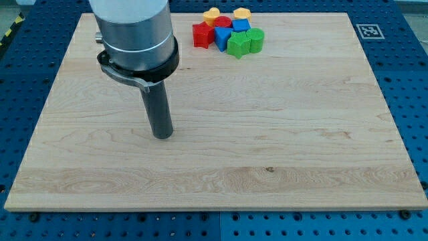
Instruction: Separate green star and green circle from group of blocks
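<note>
A tight group of blocks sits at the view's top middle of the wooden board. The green star is at the group's lower edge, touching the green circle on its right. A blue block lies left of the star and another blue block is above it. A red block is at the group's left, and a red block sits behind. Two yellow blocks are at the top. My tip rests on the board far to the lower left of the group.
The arm's grey body rises over the board's upper left. A square black-and-white marker is at the board's top right corner. A blue perforated table surrounds the board.
</note>
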`<action>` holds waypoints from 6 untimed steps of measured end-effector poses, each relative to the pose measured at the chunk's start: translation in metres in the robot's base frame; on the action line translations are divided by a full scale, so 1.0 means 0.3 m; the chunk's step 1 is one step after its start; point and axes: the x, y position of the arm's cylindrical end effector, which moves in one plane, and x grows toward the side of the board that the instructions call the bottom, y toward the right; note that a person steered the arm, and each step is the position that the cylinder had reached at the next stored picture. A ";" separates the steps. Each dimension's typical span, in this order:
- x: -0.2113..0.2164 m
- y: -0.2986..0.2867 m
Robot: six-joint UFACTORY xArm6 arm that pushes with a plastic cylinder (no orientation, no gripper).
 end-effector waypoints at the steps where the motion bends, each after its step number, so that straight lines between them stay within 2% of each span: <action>1: -0.164 0.142; 2: -0.398 0.313; 3: -0.489 0.375; 6: -0.552 0.322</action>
